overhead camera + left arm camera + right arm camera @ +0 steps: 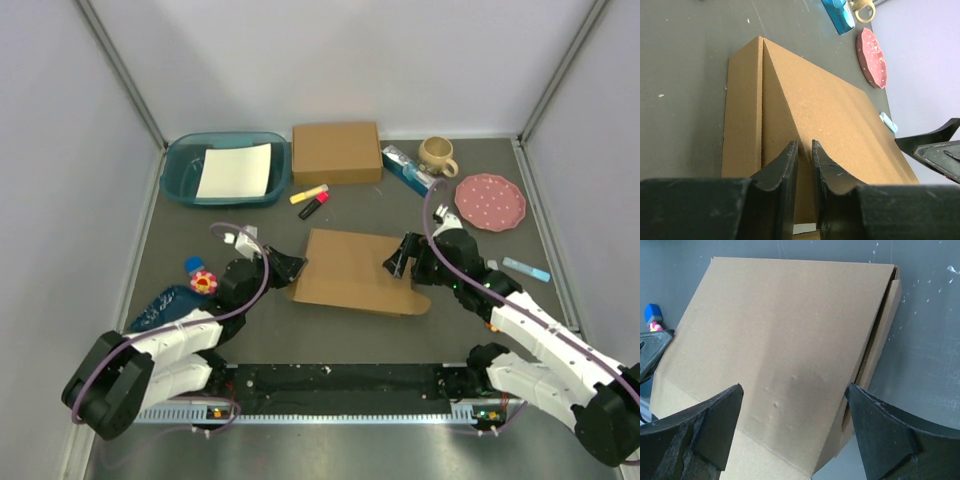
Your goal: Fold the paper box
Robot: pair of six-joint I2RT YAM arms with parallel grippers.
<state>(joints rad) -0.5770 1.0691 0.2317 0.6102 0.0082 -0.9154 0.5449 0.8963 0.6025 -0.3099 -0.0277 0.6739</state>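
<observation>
well, starting at the far left, a teal basin [183, 170] with a white sheet [235, 170] in it sits at the back corner, and nearer the arms a small flower toy [201, 280] lies beside the left arm, both well apart from the work. the left gripper [804, 150] is at the left edge of the paper box [350, 268] with its fingers drawn narrow. in its wrist view the slanted edge of the top panel [825, 110] runs straight in between them, so i judge it is pinching that panel to hold it tilted up off the side wall [742, 110] beneath. the paper box lies mid-table between the two arms, already a shallow form, with a rounded tab [420, 302] poking out at its near right corner. the right gripper [795, 435] hovers over the right end of the panel with its fingers spread wide and nothing between them, likely poised to press the lid down or catch a flap while the left side is steadied. behind, a closed cardboard box [336, 152] and two markers [311, 198] sit out of the way of the fold. further right a mug [437, 155] and a pink plate [490, 202] rest near the wall. the folding looks partly done, with the lid not yet tucked.
</observation>
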